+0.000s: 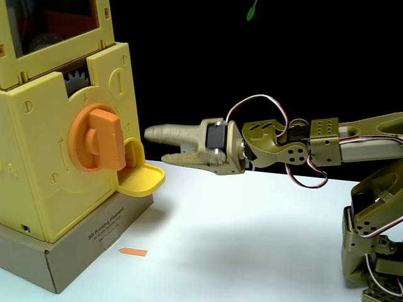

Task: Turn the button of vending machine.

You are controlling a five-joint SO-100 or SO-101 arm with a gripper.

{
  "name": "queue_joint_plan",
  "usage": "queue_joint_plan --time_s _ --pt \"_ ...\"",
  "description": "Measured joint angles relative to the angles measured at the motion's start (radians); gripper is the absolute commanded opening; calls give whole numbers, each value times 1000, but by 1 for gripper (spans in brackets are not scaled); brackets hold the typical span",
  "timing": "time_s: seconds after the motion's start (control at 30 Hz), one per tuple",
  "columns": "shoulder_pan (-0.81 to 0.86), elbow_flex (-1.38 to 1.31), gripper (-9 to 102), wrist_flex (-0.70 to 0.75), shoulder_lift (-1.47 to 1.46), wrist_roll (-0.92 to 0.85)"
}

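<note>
Gripper (pixel 158 146) mostly open, holding nothing, reaching horiz. toward vending machine (pixel 44 157) on cardboard box (pixel 94 245), fixed view. Button (pixel 97 139) on machine front, left of tips and slightly higher, still apart; bar upright, so jaws likely need to straddle it

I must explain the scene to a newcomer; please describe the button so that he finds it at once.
Find the pale-yellow vending machine at the left of the fixed view. On its front face sits the button, a round orange dial with a raised bar. The scoop-shaped tray beside it is yellow.
</note>
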Motion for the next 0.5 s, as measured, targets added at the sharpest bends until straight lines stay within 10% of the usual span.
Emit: queue_joint_plan --time_s 0.5 --pt "80 -196 40 -140 -341 -568"
